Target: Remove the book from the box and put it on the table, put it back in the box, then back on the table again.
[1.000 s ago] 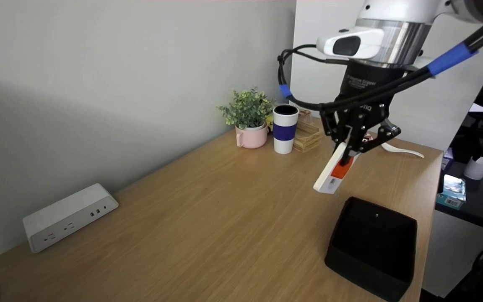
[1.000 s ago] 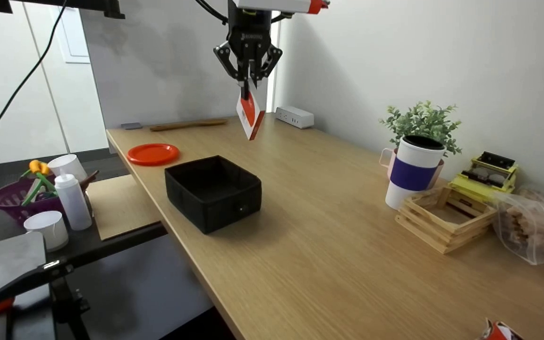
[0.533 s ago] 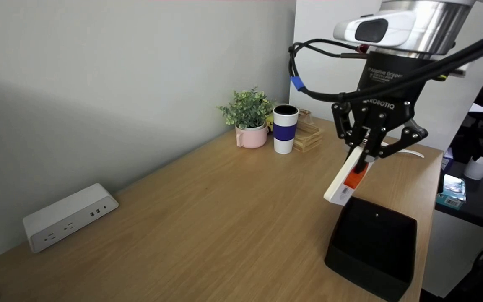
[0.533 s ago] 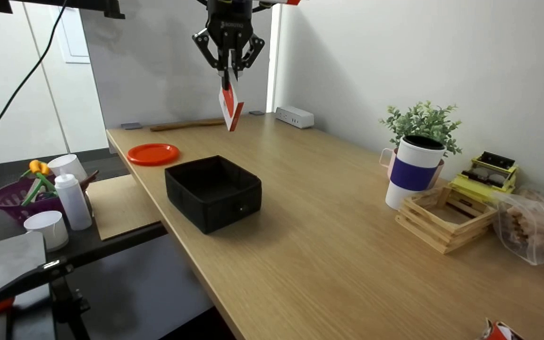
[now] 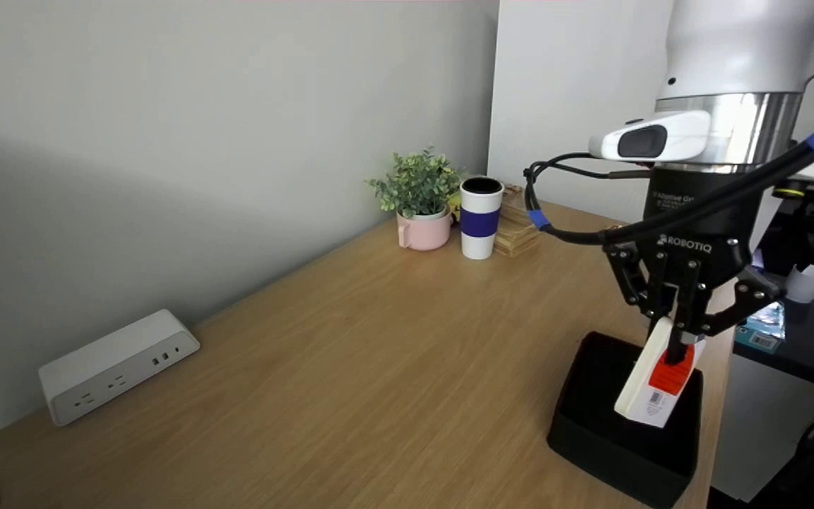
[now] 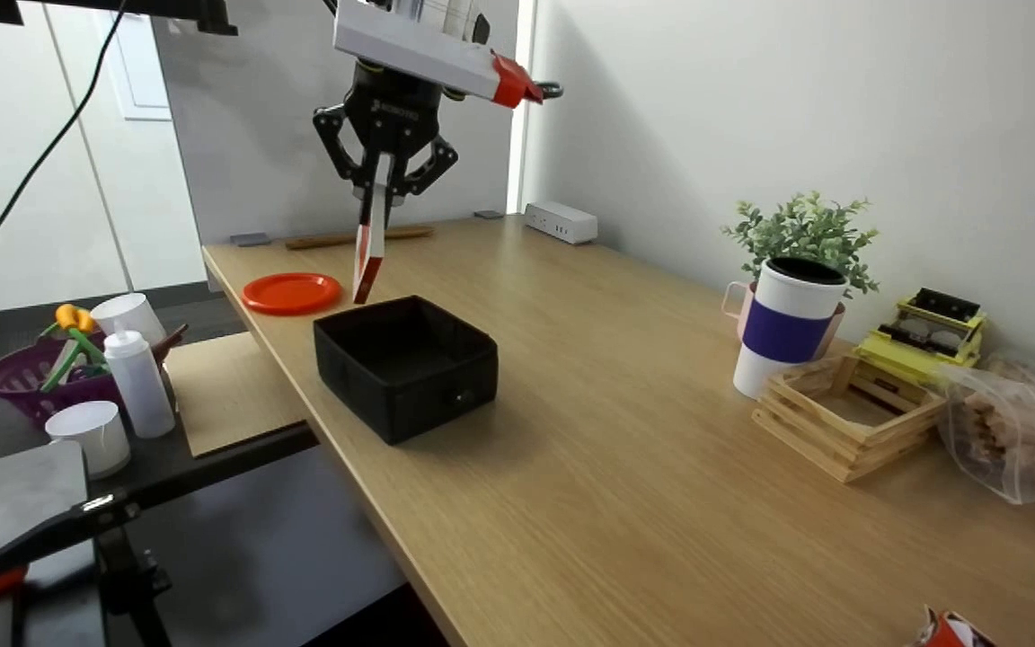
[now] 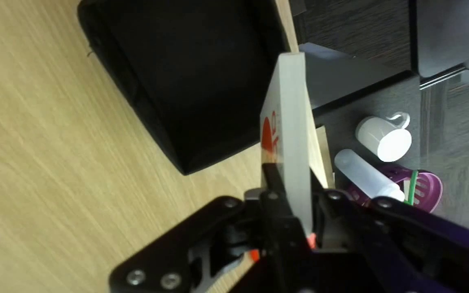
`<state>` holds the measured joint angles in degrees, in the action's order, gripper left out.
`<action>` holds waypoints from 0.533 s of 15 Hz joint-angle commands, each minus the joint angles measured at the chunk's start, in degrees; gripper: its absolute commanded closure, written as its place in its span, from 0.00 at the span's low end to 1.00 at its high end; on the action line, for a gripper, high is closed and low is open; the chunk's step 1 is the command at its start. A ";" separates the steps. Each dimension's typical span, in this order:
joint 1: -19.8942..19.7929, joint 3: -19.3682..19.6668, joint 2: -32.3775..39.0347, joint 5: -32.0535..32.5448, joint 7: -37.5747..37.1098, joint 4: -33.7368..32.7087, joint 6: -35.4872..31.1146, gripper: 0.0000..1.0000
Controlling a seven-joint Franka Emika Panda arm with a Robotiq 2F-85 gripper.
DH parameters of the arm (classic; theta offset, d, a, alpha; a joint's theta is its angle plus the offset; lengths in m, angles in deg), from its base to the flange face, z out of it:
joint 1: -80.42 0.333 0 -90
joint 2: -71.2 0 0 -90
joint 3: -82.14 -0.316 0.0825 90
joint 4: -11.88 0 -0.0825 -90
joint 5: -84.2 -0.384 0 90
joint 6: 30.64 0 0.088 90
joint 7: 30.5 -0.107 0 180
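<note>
In an exterior view, the box (image 5: 612,464) stands in the foreground on the bench (image 5: 350,396), close to its edge, open side up. The book (image 5: 656,386) is in the air, tilted, its lower end showing against the box's dark inside; whether it hangs over the opening or just beside it cannot be told. The pincer (image 5: 666,346) holds the book, a finger on each cover. To the left, by the wall (image 5: 202,155), lies the power strip (image 5: 119,364). Farther off are the cup (image 5: 481,223) and, just beside it, the plant (image 5: 415,185) in a pink pot (image 5: 428,233). The crate (image 5: 516,239) comes last, partly behind the cup.
</note>
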<state>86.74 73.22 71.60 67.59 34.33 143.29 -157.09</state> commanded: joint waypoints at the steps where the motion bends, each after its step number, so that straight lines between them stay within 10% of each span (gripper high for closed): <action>1: -0.18 1.23 -0.10 -2.40 -0.98 0.94 3.92 0.96; 8: -1.40 3.58 4.69 -0.43 -3.82 -1.74 9.44 0.96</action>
<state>86.33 76.09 73.07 65.83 31.58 144.25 -149.96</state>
